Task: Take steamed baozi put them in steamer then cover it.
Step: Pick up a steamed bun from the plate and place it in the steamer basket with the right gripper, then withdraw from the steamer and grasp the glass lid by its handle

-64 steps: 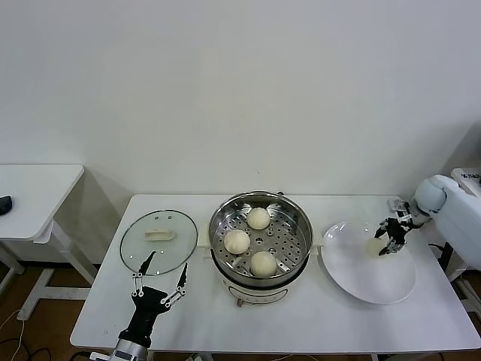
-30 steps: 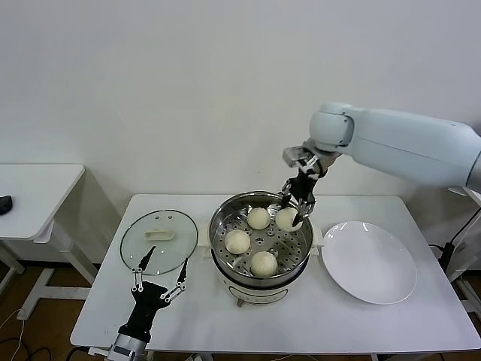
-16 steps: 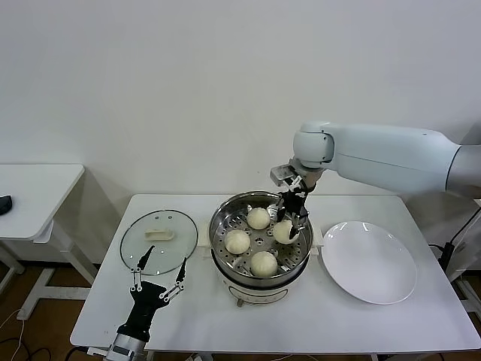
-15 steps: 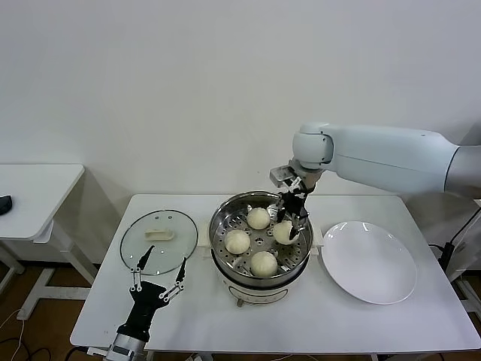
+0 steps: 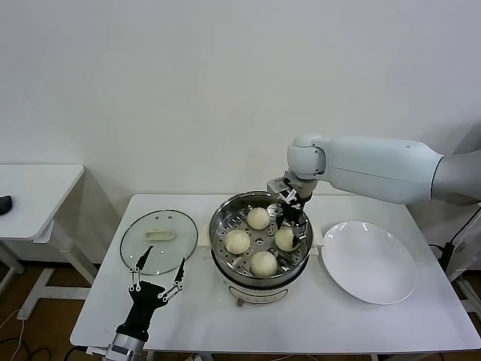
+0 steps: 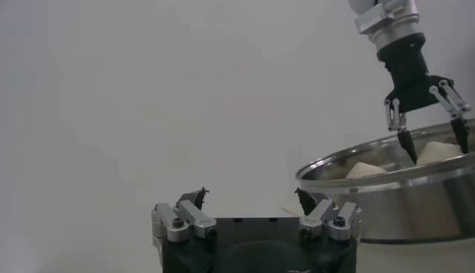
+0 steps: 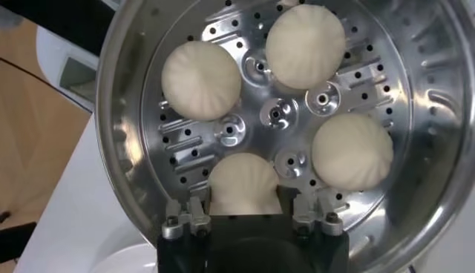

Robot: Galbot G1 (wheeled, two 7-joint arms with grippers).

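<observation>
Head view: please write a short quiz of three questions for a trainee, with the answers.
1. How many baozi lie in the steamer?
2. True or false: the cover sits on the steamer.
3. Which arm's gripper hangs over the steamer? A: left. B: right.
Key: 1. Four. 2. False; it lies on the table, on the steamer's left. 3. B, the right gripper; the left gripper is near the table's front edge.

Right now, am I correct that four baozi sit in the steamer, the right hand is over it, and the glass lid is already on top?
Not quite: the glass lid lies on the table left of the steamer, as the head view shows. The rest holds: four baozi are on the tray, with the right hand over it.
</observation>
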